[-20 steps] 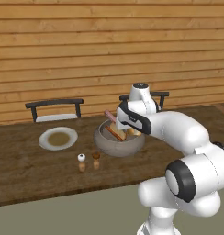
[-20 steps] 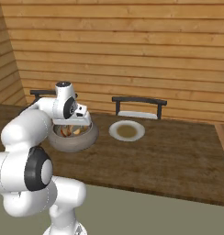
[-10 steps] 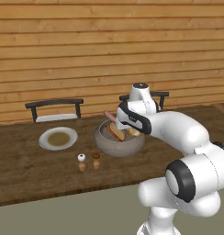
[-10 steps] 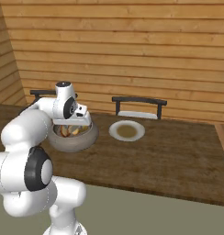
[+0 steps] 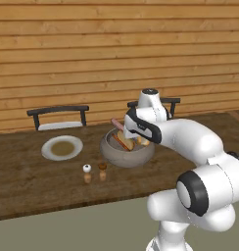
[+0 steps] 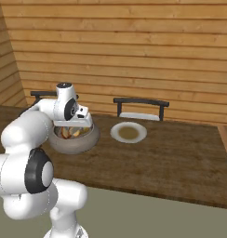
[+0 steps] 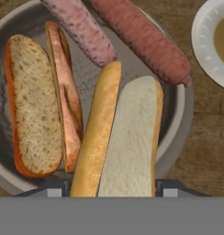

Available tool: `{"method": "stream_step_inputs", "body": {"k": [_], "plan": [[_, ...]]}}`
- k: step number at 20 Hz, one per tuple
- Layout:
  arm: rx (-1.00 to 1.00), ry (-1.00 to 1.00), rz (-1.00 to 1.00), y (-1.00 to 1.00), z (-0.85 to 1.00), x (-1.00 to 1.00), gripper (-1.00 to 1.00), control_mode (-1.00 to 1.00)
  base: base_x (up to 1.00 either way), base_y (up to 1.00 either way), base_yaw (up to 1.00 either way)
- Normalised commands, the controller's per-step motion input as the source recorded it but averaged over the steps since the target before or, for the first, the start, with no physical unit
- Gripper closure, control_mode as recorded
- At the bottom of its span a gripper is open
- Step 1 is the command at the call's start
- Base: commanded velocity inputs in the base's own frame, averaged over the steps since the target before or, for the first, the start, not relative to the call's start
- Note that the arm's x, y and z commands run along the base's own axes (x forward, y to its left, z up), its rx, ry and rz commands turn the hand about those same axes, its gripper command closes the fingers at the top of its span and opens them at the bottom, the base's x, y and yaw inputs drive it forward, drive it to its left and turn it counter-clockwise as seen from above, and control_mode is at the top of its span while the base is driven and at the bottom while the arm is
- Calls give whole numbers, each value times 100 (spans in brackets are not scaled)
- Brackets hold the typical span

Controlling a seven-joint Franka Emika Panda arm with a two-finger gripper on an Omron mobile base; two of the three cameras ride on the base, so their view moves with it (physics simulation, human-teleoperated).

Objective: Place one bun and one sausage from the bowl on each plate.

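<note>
While the jaws flank it, the bun (image 7: 120, 137) lies lengthwise between them.

A timber-walled dining room: wooden table (image 5: 28, 176), chairs (image 6: 141, 106), plates (image 5: 62, 147), shakers (image 5: 87, 173).
</note>
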Motion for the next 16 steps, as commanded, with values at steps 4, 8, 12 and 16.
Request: {"method": "stream_step_inputs", "body": {"k": [4,8,12,16], "plan": [[0,-1,0,0,11,-4,100,-100,0,0,0],[0,-15,-1,0,72,-33,100,-100,0,0,0],[-1,-20,1,-56,40,-50,100,-100,0,0,0],[0,-16,2,-100,27,-38,100,-100,0,0,0]]}}
